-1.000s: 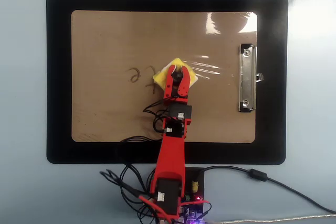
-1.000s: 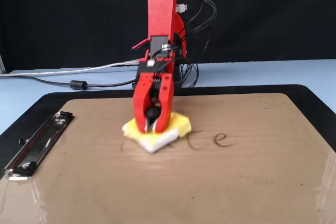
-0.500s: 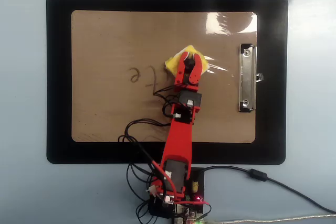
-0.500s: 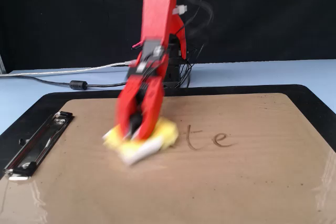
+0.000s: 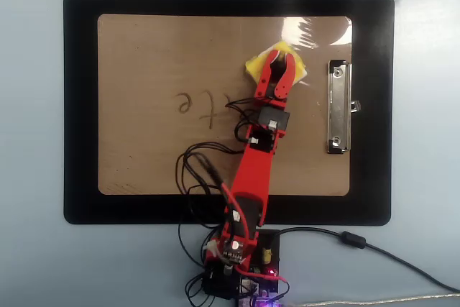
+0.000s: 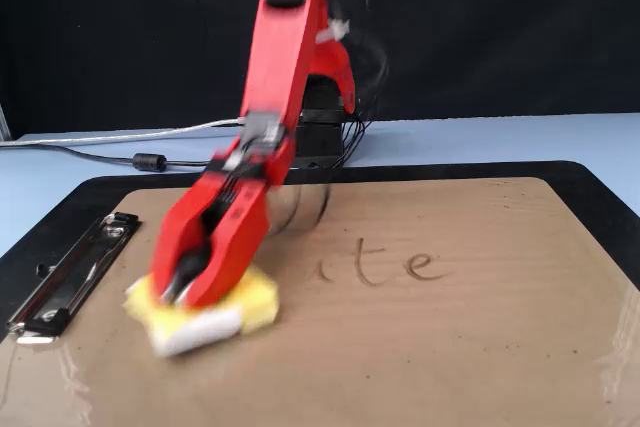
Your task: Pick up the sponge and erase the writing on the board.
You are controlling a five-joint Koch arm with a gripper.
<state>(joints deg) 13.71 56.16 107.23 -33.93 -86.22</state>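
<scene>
The red plastic gripper point(image 5: 277, 67) is closed around the sponge point(image 5: 256, 65), a soft yellow square pad with a white edge, pressing it flat on the board point(image 5: 144, 149). The sponge sits near the silver metal clip point(image 5: 338, 106), apart from the writing point(image 5: 198, 106), whose thin dark letters lie toward the board's middle. In the fixed view the gripper point(image 6: 185, 292) and sponge point(image 6: 255, 302) are blurred. The glossy tan-brown board rests on a black mat point(image 5: 79, 106) with rounded corners, on a pale blue table point(image 5: 36, 264).
</scene>
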